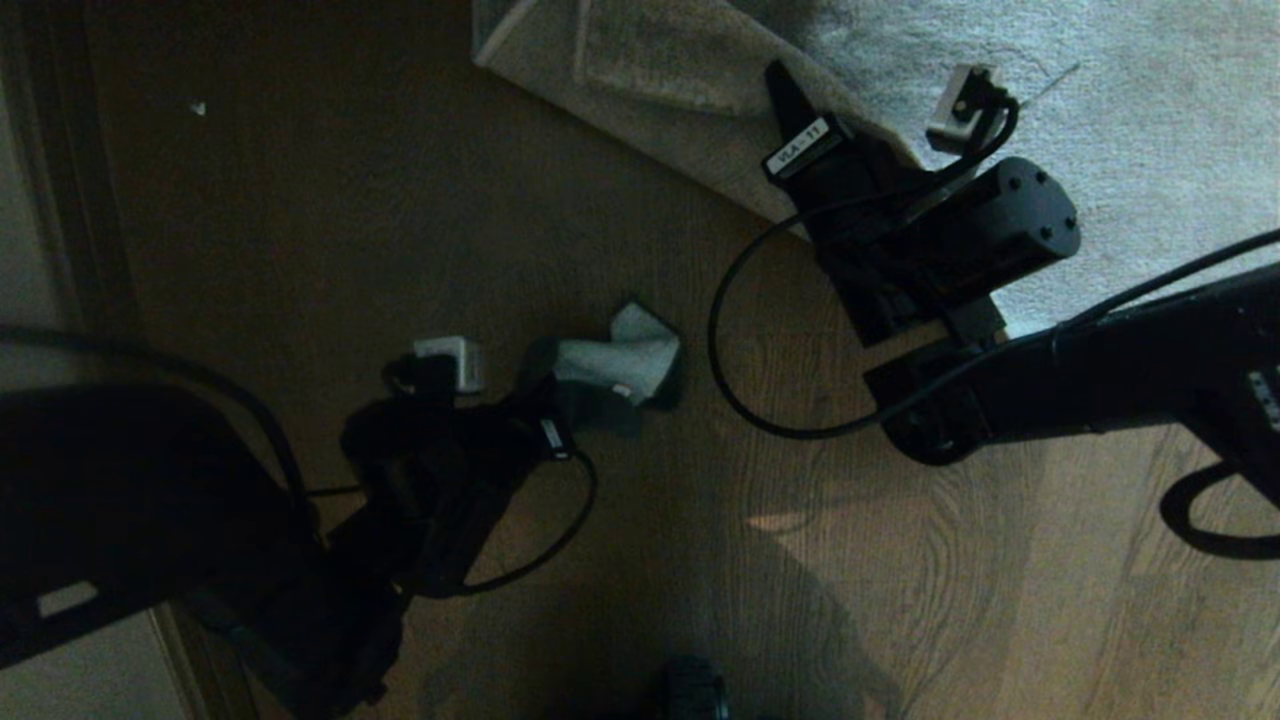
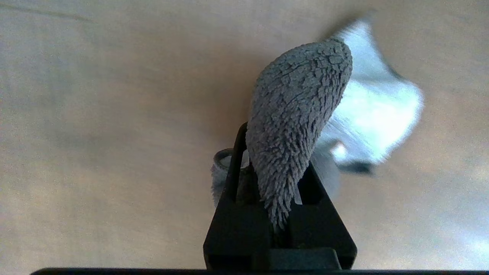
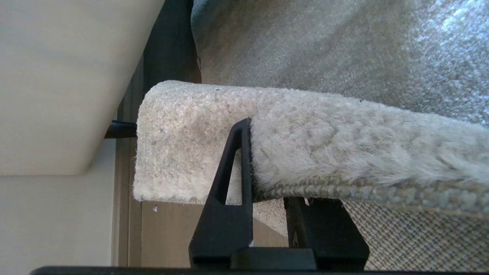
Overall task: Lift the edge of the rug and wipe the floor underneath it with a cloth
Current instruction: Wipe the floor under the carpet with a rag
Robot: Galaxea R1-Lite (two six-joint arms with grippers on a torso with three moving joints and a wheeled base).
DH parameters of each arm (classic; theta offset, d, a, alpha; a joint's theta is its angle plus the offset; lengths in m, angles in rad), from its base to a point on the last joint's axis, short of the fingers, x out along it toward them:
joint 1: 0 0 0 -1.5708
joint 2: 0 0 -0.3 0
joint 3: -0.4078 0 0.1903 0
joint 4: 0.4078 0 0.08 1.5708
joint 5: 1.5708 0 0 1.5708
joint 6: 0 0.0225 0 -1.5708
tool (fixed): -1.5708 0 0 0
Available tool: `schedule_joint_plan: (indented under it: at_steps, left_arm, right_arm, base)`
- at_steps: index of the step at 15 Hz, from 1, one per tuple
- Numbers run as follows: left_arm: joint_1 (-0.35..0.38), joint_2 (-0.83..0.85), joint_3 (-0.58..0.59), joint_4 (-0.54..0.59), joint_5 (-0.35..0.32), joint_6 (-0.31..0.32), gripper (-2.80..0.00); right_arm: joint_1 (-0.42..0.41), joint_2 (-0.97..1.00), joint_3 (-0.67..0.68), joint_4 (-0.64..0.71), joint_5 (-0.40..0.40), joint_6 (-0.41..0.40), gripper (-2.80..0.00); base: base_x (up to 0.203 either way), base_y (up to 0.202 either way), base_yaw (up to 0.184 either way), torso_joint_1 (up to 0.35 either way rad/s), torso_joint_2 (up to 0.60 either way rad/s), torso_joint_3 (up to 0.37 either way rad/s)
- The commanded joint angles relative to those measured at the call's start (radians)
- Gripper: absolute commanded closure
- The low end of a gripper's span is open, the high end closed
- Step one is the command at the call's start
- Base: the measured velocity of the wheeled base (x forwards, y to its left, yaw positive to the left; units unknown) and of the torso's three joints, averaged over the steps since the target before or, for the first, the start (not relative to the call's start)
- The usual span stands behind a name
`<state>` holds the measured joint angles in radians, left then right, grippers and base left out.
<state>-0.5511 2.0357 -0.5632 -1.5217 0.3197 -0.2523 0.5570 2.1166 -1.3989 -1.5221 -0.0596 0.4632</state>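
Plush pile over a woven backing makes the rug edge (image 3: 305,145) thick and floppy, heavy for its size, so I judge it best pinched right at the border near the corner, where my right gripper (image 1: 790,105) is clamped on it at the top, right of centre, folding it back over the rug. One rug, one cloth (image 1: 625,360), two grippers. That cloth is light, soft and nubby, bunched into my left gripper (image 2: 277,214), whose fingers are clenched on it, down at the brown wood-grain floor (image 1: 400,220) left of the folded edge, near the middle of the scene.
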Motion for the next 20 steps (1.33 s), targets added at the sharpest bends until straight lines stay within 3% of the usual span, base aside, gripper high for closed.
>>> schedule_joint_plan:
  at_steps: [1,6,9,12,16,20]
  left_arm:
    - [0.057,-0.003,-0.003,-0.029,-0.014,-0.002,0.0]
    - [0.073,-0.02,-0.001,-0.028,-0.021,-0.002,0.0]
    - [0.008,-0.041,0.006,-0.028,-0.02,-0.002,0.0]
    - [-0.13,-0.073,0.036,-0.028,-0.013,0.0,0.0]
    - [-0.366,-0.113,0.114,-0.044,0.0,0.004,0.0]
    - [-0.539,-0.119,0.133,-0.047,0.076,0.002,0.0]
  right_arm:
    - [0.004,0.005,0.0,-0.044,0.0,0.003,0.0]
    - [0.006,0.01,0.0,-0.046,0.0,0.002,0.0]
    - [0.006,0.01,0.0,-0.046,0.0,0.002,0.0]
    - [0.006,0.008,0.003,-0.047,0.0,0.002,0.0]
    - [0.004,0.005,0.003,-0.048,0.0,0.002,0.0]
    - [0.005,0.008,0.003,-0.048,0.0,0.003,0.0]
  base:
    - [0.0,0.0,0.0,0.0,0.0,0.0]
    - [0.0,0.0,0.0,0.0,0.0,0.0]
    - [0.0,0.0,0.0,0.0,0.0,0.0]
    - [0.0,0.0,0.0,0.0,0.0,0.0]
    - [0.0,0.0,0.0,0.0,0.0,0.0]
    - [0.0,0.0,0.0,0.0,0.0,0.0]
